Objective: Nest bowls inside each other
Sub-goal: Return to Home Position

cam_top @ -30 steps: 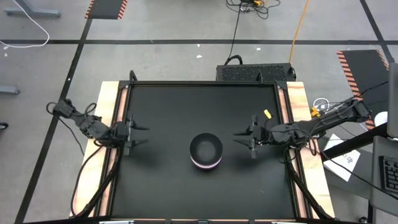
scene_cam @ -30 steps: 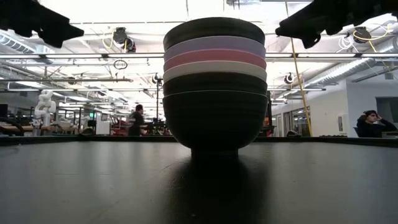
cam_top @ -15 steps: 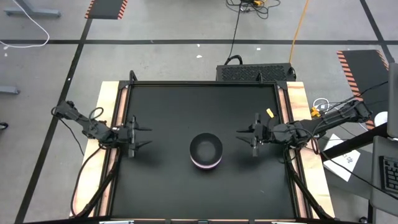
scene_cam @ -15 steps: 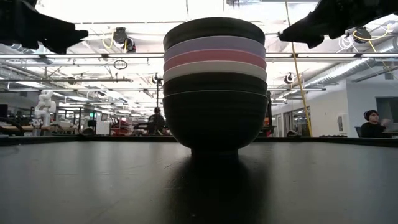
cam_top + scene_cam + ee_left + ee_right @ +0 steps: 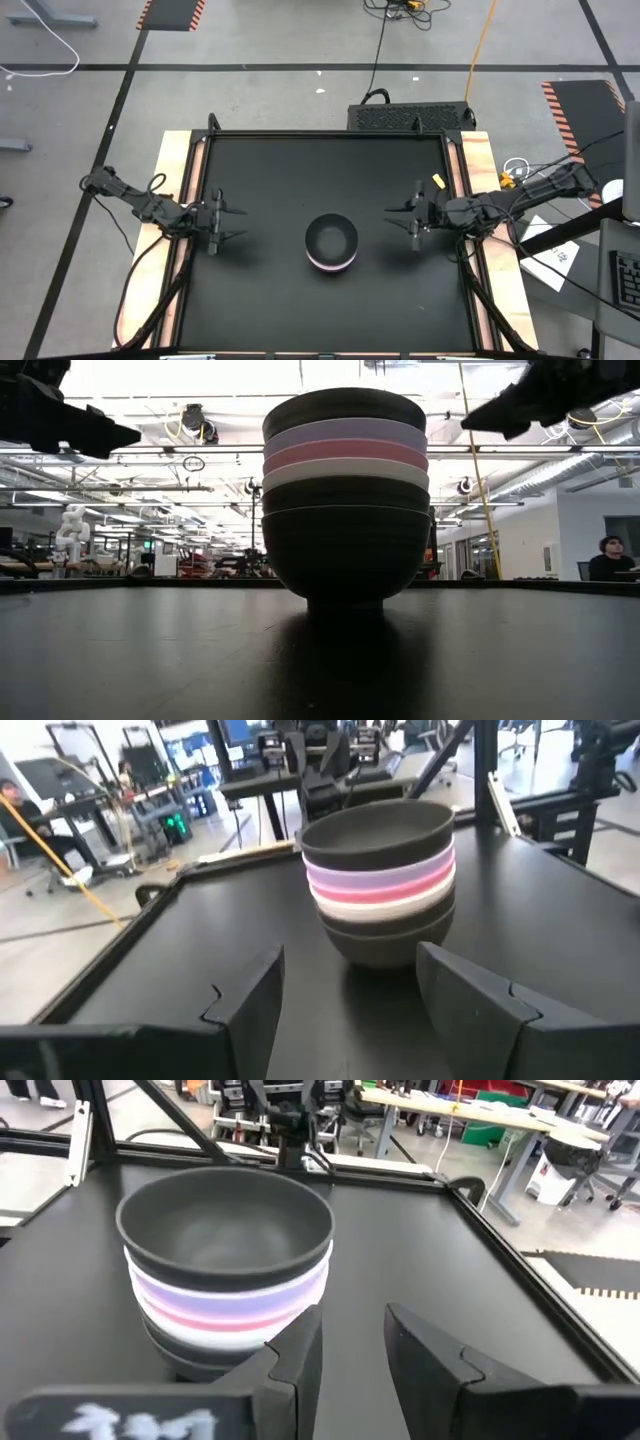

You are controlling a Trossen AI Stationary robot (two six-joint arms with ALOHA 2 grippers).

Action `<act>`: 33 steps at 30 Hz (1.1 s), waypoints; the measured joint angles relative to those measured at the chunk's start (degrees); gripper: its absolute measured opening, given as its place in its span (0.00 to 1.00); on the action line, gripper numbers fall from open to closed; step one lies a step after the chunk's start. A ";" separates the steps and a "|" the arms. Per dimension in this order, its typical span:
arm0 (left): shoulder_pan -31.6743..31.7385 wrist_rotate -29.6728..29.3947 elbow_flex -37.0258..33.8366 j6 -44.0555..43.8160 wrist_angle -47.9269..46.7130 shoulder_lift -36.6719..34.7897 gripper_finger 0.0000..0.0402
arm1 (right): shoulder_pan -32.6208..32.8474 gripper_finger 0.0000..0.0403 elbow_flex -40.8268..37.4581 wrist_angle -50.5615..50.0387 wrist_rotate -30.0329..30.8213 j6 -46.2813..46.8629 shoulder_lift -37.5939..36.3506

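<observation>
The black table (image 5: pixel 270 290) has pale wooden strips (image 5: pixel 168 190) down its left and right sides. A small yellow tag (image 5: pixel 433 182) is on the right arm. Just beyond the far edge sits a vented black box (image 5: pixel 410 117) (a dark cable (image 5: pixel 378 60) trails away from it). Far off to the right, a person (image 5: pixel 610 557) sits.

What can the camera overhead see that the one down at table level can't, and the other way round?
Only the high view shows the whole table, with the left gripper and right gripper open on either side of the stack, apart from it. Only the low view shows the layers: top black bowl, lavender bowl, pink bowl, white bowl, lower black bowls. Both show one stack standing on the table.
</observation>
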 joint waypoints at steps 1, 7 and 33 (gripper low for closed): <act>0.00 -0.02 0.00 -0.32 -0.36 0.00 0.58 | -0.13 0.25 -0.72 -0.13 0.03 0.39 -0.82; 0.00 1.46 0.00 -0.48 -0.61 0.00 0.58 | -0.16 0.25 -5.73 -0.27 0.01 1.30 -8.43; 0.00 18.42 -0.24 3.37 -5.87 0.04 0.58 | -0.16 0.25 -9.43 -14.62 -19.25 4.20 -37.94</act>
